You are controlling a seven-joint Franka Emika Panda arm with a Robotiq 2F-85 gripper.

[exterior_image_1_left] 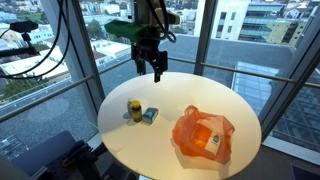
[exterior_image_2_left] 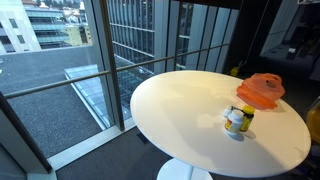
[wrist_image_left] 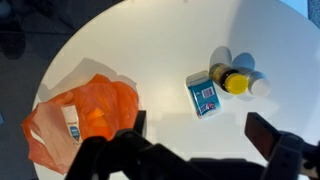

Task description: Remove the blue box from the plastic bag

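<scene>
The blue box [wrist_image_left: 204, 96] lies flat on the white round table, outside the bag, next to a yellow-capped bottle [wrist_image_left: 234, 80]; it also shows in an exterior view [exterior_image_1_left: 151, 115]. The orange plastic bag [wrist_image_left: 85, 120] lies crumpled on the table, apart from the box, and shows in both exterior views [exterior_image_1_left: 203, 136] [exterior_image_2_left: 261, 90]. A white-and-blue item [wrist_image_left: 72, 125] shows through the bag's opening. My gripper [wrist_image_left: 200, 130] is open and empty, hanging above the table [exterior_image_1_left: 152, 68], with the box just beyond its fingertips in the wrist view.
The bottle [exterior_image_1_left: 134, 110] [exterior_image_2_left: 237, 120] stands touching or nearly touching the box, with a small white-topped item [wrist_image_left: 260, 87] beside it. The table rim [exterior_image_1_left: 110, 140] curves close by. Floor-to-ceiling windows surround the table.
</scene>
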